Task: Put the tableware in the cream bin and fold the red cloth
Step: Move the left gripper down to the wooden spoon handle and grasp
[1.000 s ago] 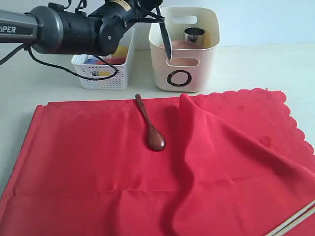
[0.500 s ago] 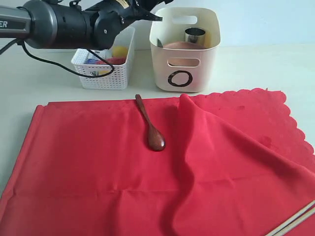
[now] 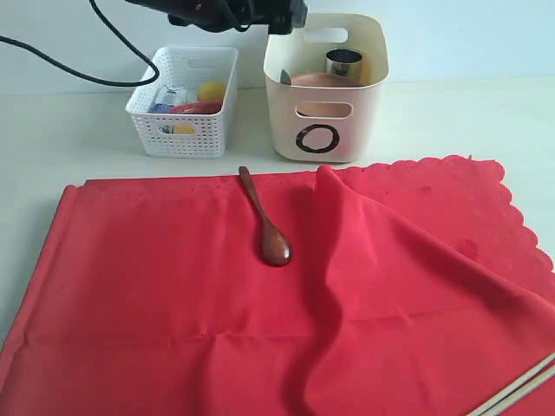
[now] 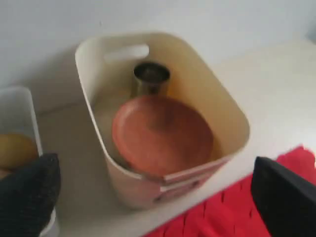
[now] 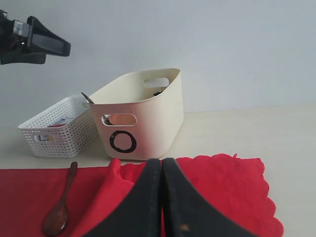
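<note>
Glossy brown plate point(image 4: 162, 134), steel cup point(image 4: 151, 79) in cream bin point(image 4: 224, 116); left hand point(image 4: 155, 195) spread, right hand point(image 5: 162, 197) pressed together

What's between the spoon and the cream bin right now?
Exterior view: nothing stands between the spoon and the bin, only the red cloth up to its far edge, then a strip of bare table.

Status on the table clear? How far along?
Done: steel cup, brown plate and knife sit in the cream bin. In hand: nothing; left end effector hangs open above the bin, right end effector shut. Left: wooden spoon and chopsticks lie on the red cloth, which is unfolded. Bowl not visible.
</note>
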You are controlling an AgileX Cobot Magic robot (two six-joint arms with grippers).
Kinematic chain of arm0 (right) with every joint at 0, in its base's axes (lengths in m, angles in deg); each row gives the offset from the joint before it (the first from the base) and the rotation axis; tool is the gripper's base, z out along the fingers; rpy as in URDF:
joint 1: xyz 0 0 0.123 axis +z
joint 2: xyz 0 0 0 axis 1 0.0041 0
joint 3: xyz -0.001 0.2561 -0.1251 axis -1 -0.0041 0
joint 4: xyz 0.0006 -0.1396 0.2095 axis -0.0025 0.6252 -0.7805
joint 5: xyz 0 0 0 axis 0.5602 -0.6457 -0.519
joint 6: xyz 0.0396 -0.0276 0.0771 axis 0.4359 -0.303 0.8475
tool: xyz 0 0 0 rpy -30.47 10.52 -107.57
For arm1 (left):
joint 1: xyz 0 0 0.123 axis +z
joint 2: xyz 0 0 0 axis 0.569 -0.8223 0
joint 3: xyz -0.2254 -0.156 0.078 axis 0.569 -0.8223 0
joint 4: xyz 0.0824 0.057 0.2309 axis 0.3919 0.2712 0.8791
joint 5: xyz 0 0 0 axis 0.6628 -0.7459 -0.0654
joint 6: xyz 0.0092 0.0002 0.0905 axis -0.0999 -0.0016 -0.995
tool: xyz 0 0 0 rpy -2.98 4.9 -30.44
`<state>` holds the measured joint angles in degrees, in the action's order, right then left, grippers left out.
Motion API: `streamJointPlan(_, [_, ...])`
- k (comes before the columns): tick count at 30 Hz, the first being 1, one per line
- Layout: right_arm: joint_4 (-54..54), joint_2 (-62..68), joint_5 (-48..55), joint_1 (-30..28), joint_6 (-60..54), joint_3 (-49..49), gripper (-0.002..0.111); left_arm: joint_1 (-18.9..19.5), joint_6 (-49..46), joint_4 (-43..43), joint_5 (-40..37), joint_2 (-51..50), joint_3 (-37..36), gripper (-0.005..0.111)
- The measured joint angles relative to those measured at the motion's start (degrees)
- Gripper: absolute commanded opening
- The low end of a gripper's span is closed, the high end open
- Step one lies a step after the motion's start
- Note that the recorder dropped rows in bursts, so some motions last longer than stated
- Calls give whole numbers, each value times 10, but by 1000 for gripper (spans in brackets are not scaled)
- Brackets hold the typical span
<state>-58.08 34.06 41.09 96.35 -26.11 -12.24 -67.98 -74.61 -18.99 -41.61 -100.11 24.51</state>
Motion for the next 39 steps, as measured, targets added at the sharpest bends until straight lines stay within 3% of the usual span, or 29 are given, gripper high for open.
streamJointPlan(8, [0,0,0,0,0,0,0,0,-31,1,-212,-12,0,105])
streamJointPlan(27, [0,0,0,0,0,0,0,0,-32,0,-213,-161,1,102])
streamJointPlan(30, [0,0,0,0,0,0,0,0,-32,0,-207,-167,1,91])
streamJointPlan(39, [0,0,0,0,0,0,0,0,-32,0,-189,-200,1,38])
